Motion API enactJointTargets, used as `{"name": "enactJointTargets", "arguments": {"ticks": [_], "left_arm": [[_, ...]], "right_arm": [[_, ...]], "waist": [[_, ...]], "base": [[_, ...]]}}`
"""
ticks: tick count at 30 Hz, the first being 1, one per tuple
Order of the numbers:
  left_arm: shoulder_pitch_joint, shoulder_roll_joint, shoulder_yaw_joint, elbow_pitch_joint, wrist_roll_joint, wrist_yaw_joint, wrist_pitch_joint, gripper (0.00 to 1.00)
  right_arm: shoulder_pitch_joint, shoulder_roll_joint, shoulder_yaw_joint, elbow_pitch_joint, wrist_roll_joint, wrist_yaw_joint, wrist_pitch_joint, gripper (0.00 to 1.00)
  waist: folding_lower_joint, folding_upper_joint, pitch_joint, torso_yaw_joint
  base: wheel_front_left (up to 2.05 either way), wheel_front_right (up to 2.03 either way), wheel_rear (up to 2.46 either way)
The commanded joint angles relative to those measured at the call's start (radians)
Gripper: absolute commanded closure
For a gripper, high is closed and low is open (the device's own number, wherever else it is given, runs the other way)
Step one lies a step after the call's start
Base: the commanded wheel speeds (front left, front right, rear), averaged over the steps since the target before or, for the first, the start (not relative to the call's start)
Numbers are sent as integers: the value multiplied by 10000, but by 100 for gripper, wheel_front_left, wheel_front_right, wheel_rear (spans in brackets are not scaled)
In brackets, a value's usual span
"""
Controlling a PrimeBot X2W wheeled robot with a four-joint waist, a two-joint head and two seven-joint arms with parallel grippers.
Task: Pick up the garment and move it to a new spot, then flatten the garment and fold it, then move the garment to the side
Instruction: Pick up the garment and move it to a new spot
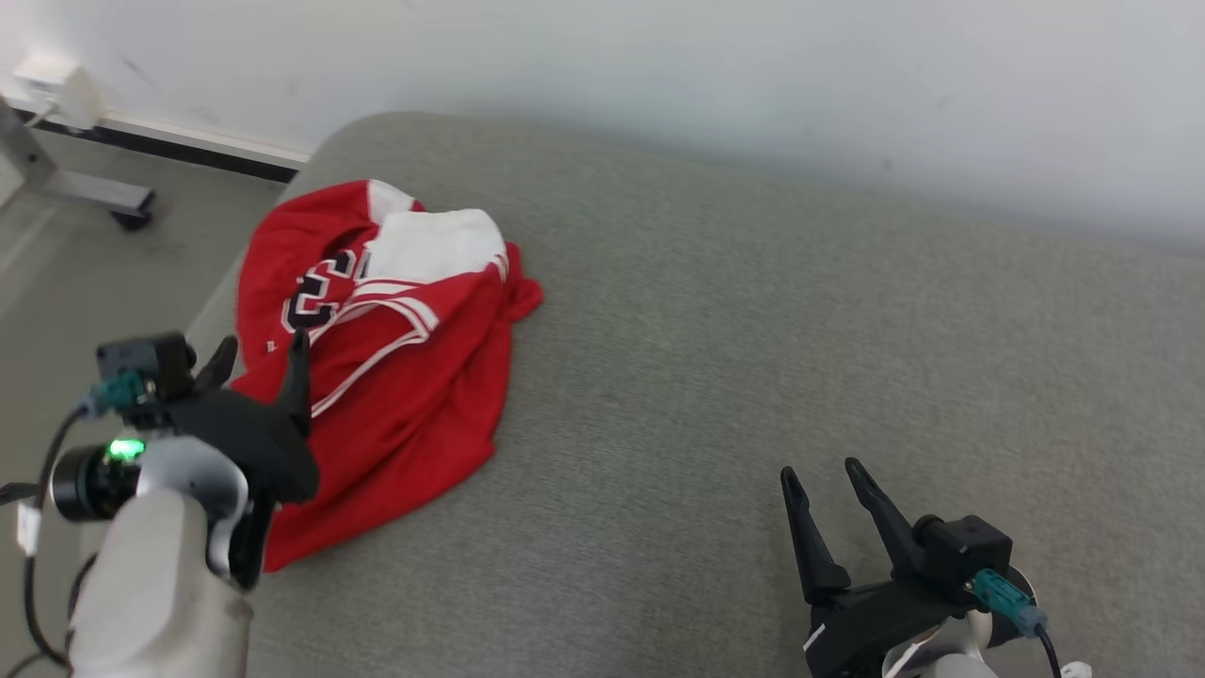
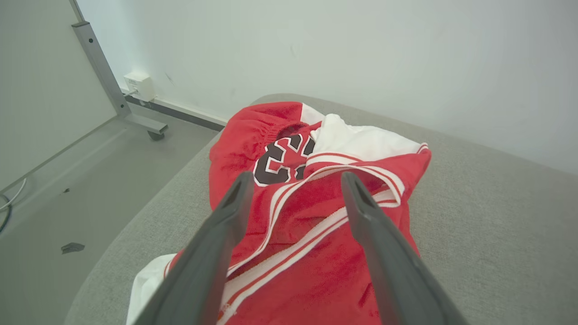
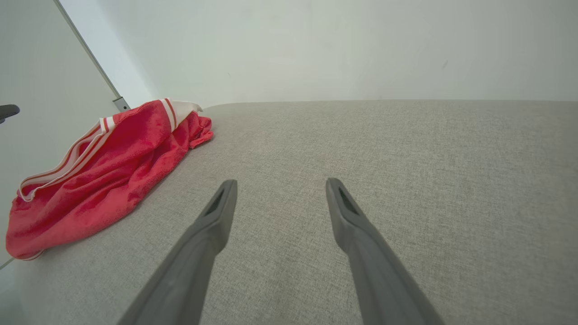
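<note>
I'm on the first step, and the pick-up is not yet made. The garment (image 1: 395, 377), a crumpled red jersey with white trim, lies at the left of the head view, near the edge of the grey padded bench (image 1: 753, 330). My left fingers (image 1: 299, 377) hover over its lower-left part, spread wide and holding nothing. My right fingers (image 1: 810, 537) sit at the lower right, open and empty, well apart from the cloth. Next, I judge, the left fingers must drop onto a thick fold, close, then carry it toward the bare middle of the frame
</note>
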State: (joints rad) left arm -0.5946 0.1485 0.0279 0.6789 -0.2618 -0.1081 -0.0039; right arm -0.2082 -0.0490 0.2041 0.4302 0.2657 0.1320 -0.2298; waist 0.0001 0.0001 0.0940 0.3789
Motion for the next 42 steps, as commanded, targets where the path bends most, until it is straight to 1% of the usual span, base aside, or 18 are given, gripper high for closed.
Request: {"name": "enactJointTargets", "arguments": {"ticks": [1, 5, 8, 13, 17, 20, 23, 26, 31, 32, 33, 34, 35, 42], "left_arm": [[-369, 85, -38, 212, -170, -52, 236, 0], [-1130, 211, -52, 891, -589, -132, 1124, 0], [-1654, 392, -111, 1183, -772, -172, 1512, 0], [-2130, 451, -241, 1699, -1123, -217, 2309, 0], [-2221, 610, -427, 2069, -1189, -208, 2866, 0], [-2127, 791, -605, 2265, -968, -126, 2950, 0], [-1947, 796, -667, 2503, -946, -68, 3054, 0], [-1894, 816, -749, 2641, -871, 0, 3096, 0], [-1770, 964, -1155, 2935, -480, 124, 3197, 0], [-1748, 1046, -1237, 2984, -415, 211, 3146, 22], [-1712, 1146, -1316, 3057, -301, 267, 3131, 34], [-1677, 1175, -1392, 3131, -225, 298, 3142, 75], [-1666, 1197, -1458, 3179, -143, 326, 3099, 100], [-1803, 1270, -1589, 3288, -87, 471, 2713, 100]], "right_arm": [[-108, -23, 43, -102, -85, -24, 63, 0], [-178, -24, 200, -304, -253, -24, 236, 0], [-205, -23, 310, -460, -327, -24, 364, 0], [-177, -23, 473, -650, -387, -25, 570, 0], [-87, -23, 614, -774, -377, -25, 628, 0], [-45, -21, 693, -849, -338, -25, 693, 0], [4, -23, 724, -907, -356, -25, 727, 0], [22, -21, 749, -937, -363, -25, 769, 0], [75, -21, 801, -978, -298, -25, 777, 0], [85, -21, 820, -983, -282, -25, 788, 0], [80, -21, 875, -980, -262, -25, 800, 0], [85, -20, 898, -977, -234, -25, 801, 0], [83, -21, 912, -983, -201, -25, 798, 0], [150, -21, 756, -949, -183, -25, 780, 0]], "waist": [[-1, -1, 518, -598], [-1, -1, 786, -1057], [-1, -1, 945, -1379], [-1, -1, 1082, -1870], [-1, -1, 1147, -2238], [-1, -1, 1186, -2483], [-1, -1, 1224, -2654], [-1, -1, 1238, -2728], [-1, -1, 1202, -2850], [-1, -1, 1189, -2878], [-1, -1, 1171, -2927], [-1, -1, 1163, -2957], [-1, -1, 1165, -2983], [-1, -1, 1103, -2927]], "base": [[0, 0, 0], [0, 0, 0], [0, 0, 0], [0, 0, 0], [0, 0, 0], [0, 0, 0], [0, 0, 0], [0, 0, 0], [0, 0, 0], [0, 0, 0], [0, 0, 0], [0, 0, 0], [0, 0, 0], [0, 0, 0]]}}
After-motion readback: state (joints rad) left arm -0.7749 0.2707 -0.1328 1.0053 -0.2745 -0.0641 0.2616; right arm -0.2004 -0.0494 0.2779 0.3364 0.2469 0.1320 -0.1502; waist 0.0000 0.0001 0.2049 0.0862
